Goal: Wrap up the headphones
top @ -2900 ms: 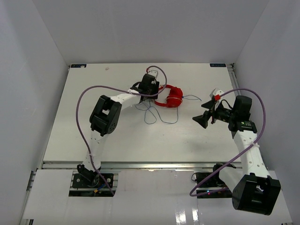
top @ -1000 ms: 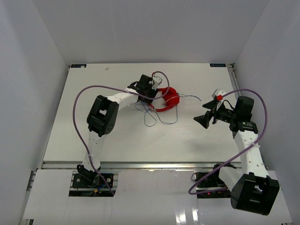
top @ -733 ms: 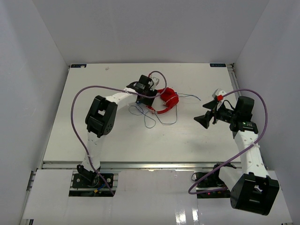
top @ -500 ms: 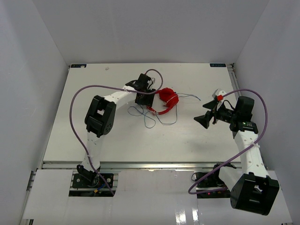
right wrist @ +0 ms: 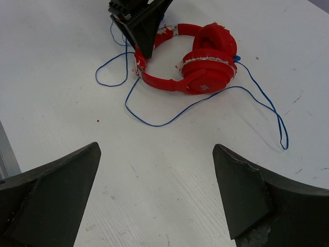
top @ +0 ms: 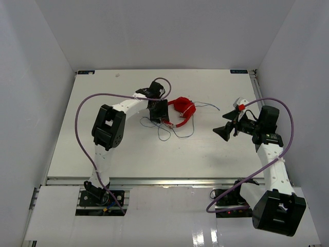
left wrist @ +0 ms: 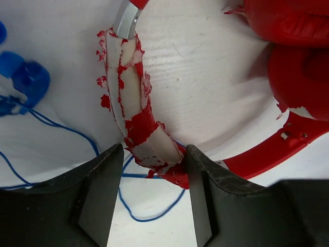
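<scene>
Straddling: left gripper [left wrist: 151,154] jaws part-open either side of the headphones [top: 181,110] headband, grip uncertain.
Right gripper [right wrist: 154,177]: jaws wide, empty, at 3 o'clock.
Cable [right wrist: 205,103]: loose on bench [top: 128,149].

The headphones [left wrist: 288,149] show glossy red plastic, a bare metal slider, and a headband whose red coating peels in rough flakes off pale padding. The table [right wrist: 154,185] is matt white, faintly scratched. The gripper fingers [left wrist: 97,190] look matt black plastic.

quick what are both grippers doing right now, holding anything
Left gripper: jaws either side of the headphones' peeling headband, cannot tell if it is gripped.
Right gripper: wide open, empty, off to the side of the headphones.
</scene>
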You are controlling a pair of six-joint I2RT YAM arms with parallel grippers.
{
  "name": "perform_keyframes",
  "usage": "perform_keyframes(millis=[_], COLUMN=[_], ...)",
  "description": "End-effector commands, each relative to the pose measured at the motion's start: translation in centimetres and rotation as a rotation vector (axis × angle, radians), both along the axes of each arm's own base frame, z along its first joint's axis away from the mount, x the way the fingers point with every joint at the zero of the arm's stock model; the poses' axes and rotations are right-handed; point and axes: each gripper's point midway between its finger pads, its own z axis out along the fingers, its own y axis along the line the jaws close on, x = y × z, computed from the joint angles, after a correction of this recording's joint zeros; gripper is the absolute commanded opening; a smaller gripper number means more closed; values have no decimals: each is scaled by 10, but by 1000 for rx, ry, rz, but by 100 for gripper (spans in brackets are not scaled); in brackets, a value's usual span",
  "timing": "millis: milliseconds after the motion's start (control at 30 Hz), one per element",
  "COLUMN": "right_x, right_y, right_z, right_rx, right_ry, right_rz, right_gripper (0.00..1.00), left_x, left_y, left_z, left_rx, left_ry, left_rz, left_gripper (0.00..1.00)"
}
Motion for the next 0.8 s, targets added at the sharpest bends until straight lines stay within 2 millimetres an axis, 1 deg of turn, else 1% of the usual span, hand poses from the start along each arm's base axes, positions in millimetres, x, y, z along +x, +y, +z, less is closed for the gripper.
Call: perform_keyframes(millis=[0, 67, 100, 200, 300, 367, 433, 567, 633, 767], right_x=[-3, -3, -3, -4, -4, -4, -4, -4, -4, -4], right_y=[1, 1, 1, 0, 0, 0, -2, -4, -5, -7], right_z=[6, 7, 7, 8, 8, 8, 8, 9, 10, 11], right_rx=[11, 11, 11, 11, 12, 13, 13, 16, 18, 22], right_ry=[-28, -31, -31, -36, -36, -36, -38, -40, -42, -43], right_rz=[13, 14, 14, 12, 10, 11, 7, 0, -1, -6], right_gripper=[96, 96, 96, 96, 96, 96, 96, 97, 97, 97], left_x=[-48, -51, -53, -54, -50, -44, -41, -29, -27, -16], left_y=[10, 14, 16, 16, 13, 8, 6, 13, 20, 34], left_z=[-44, -56, -58, -64, -67, -66, -71, -77, -83, -84], left_rx=[179, 270, 295, 306, 298, 287, 295, 324, 345, 398], left_ry=[234, 235, 242, 258, 259, 254, 263, 239, 239, 193], left_rz=[93, 126, 140, 179, 200, 216, 224, 256, 268, 275], left_gripper=[60, 58, 57, 54, 51, 49, 48, 45, 40, 29])
